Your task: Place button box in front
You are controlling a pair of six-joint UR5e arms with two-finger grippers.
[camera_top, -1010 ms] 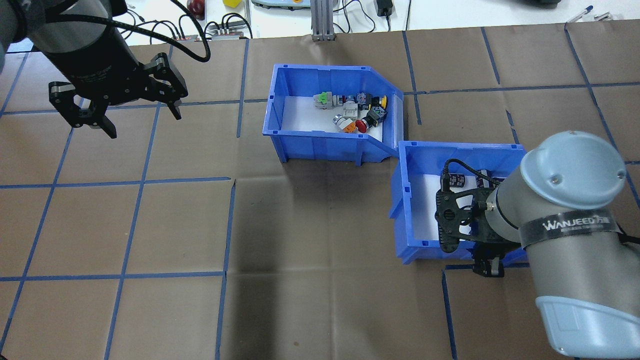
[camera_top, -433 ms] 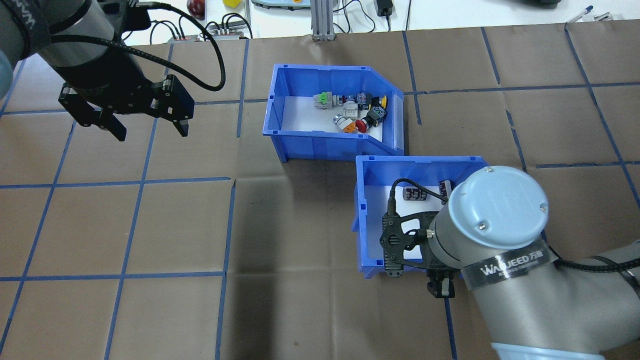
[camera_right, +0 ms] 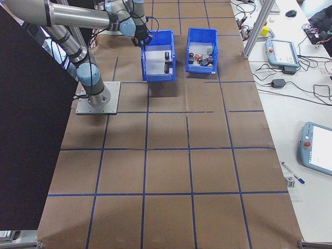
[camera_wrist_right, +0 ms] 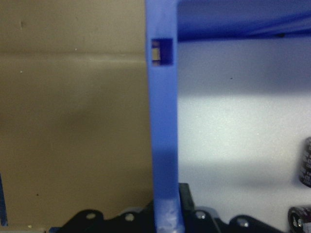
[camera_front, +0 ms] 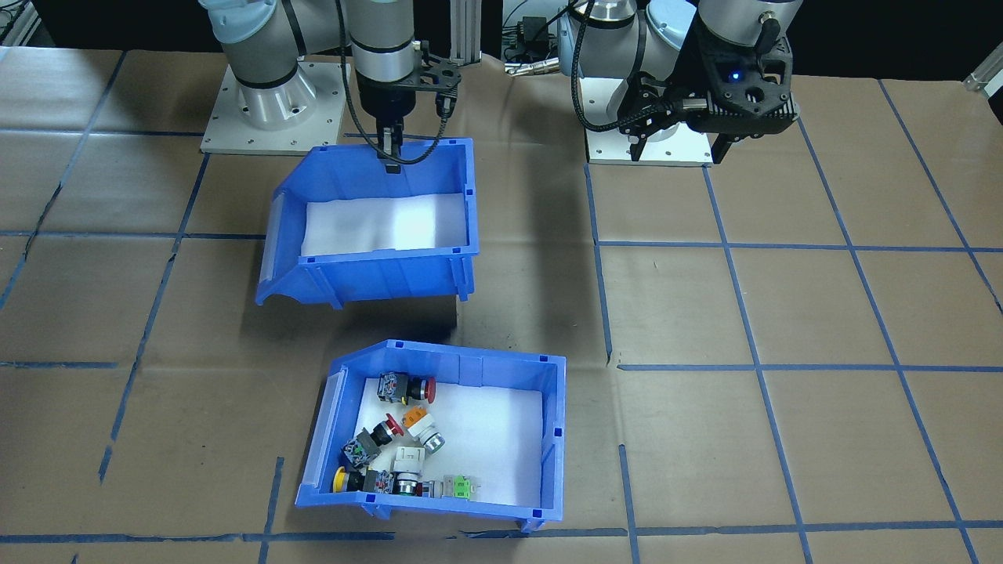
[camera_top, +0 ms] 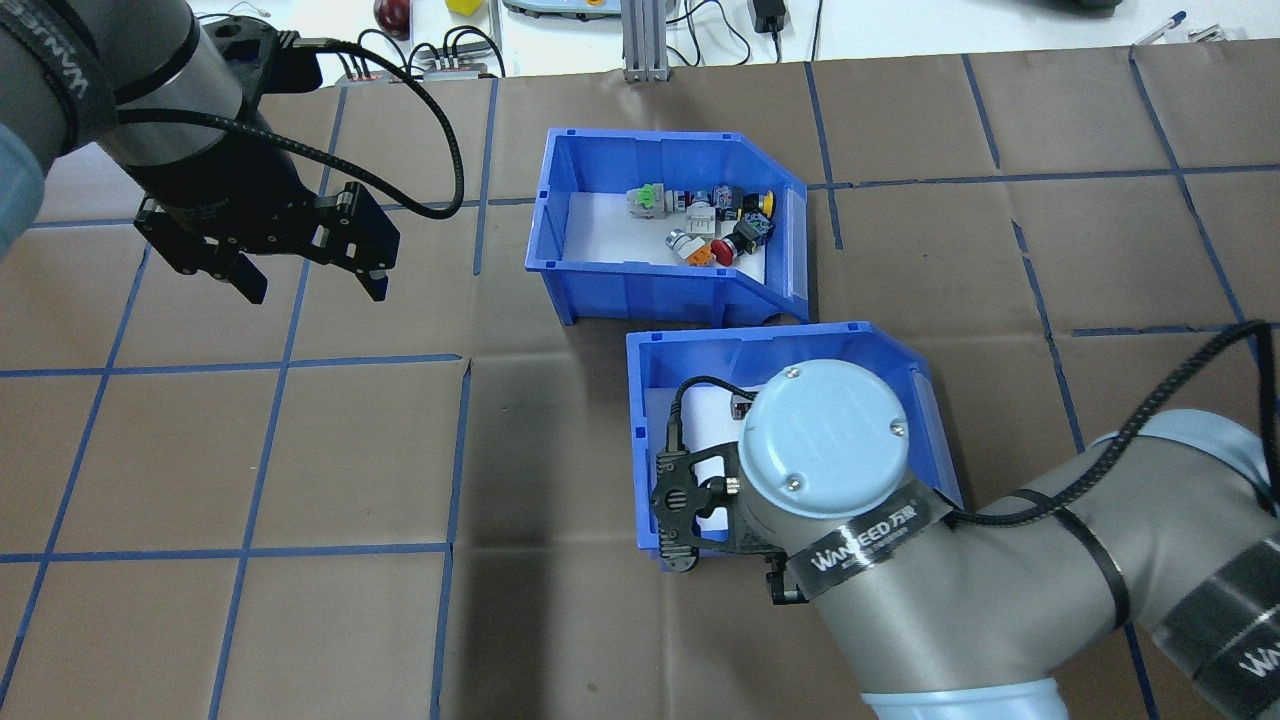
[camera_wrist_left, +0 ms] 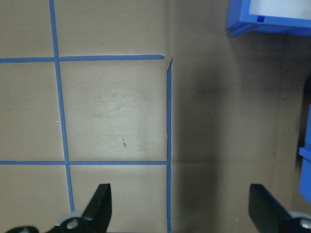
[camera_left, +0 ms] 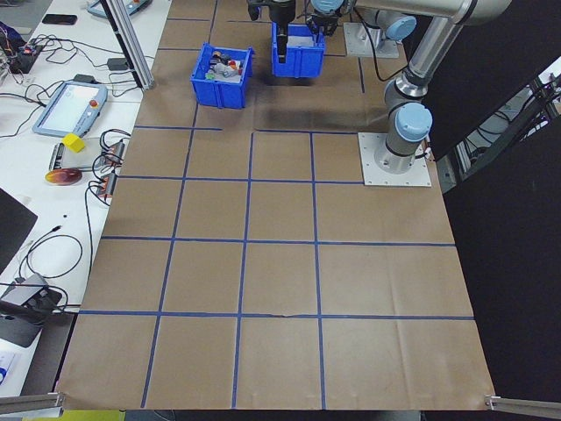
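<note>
Brown paper with a blue tape grid covers the table. Seen from the front-facing camera, the button box sits at about 6 o'clock, flat on the paper, its switches bunched toward the sloped lip. A second bin hangs at about 11 o'clock, casting a shadow beneath it, with the right gripper pinched onto its back wall. The left gripper hovers at 1 o'clock, carrying nothing.

From overhead, the button box lies at 12 o'clock, just beside the second bin at 5 o'clock; whether they touch cannot be told. The left gripper stands at 9 o'clock, its fingers spread wide.

The left wrist view shows only paper between the wide-set fingertips, with a blue corner at 1 o'clock.

The right wrist view shows the gripped blue wall running straight down into the closed jaws.

The button box looks like stiff, light, smooth plastic. Its loose switches would probably slide if it tilts, so a pinch on a straight upright wall, kept level, seems safest.
</note>
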